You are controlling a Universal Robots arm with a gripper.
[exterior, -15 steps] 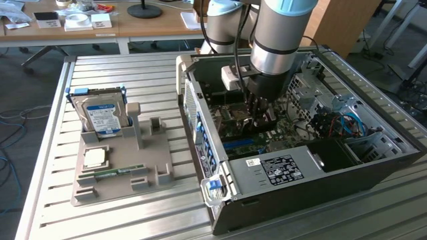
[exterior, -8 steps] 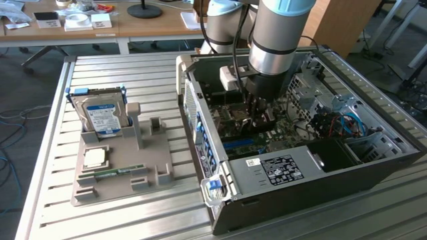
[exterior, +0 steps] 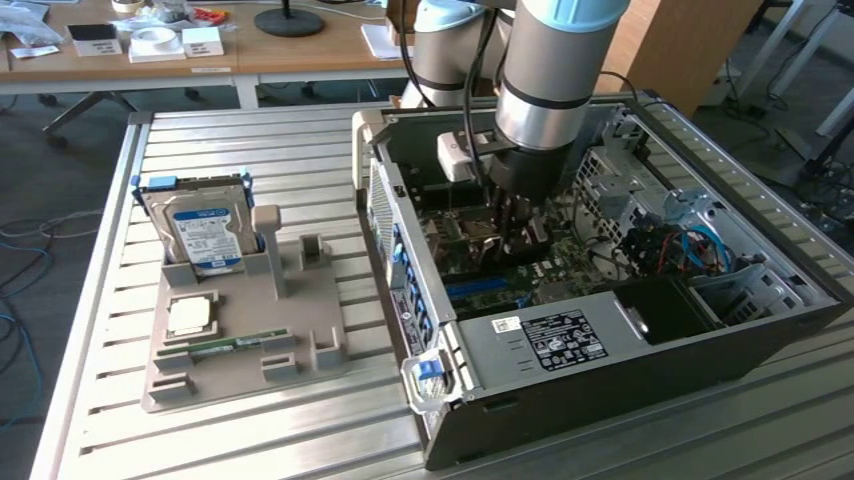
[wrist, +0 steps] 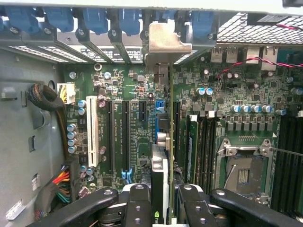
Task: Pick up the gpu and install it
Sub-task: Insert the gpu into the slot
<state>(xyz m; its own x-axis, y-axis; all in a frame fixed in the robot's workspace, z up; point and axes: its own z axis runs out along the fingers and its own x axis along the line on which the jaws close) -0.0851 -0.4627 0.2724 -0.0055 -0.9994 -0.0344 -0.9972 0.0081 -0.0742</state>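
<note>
Wrist view: black two-fingered gripper [wrist: 163,215] clamps the thin black expansion-card gpu [wrist: 160,172] edge-on over the green motherboard [wrist: 137,85]; if misaligned with its slot, pressing could bend the card or scrape components.

The tool [wrist: 163,204] grips the gpu [wrist: 161,165] edge-on above the motherboard [wrist: 128,118], its bracket [wrist: 163,40] near the blue latches [wrist: 130,21].

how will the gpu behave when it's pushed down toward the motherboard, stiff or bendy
Probably stiff: the gpu stands straight, edge-on between the jaws. Likely fragile: it is a thin card near crowded motherboard parts. Its metal bracket may make that end heavier.
</note>
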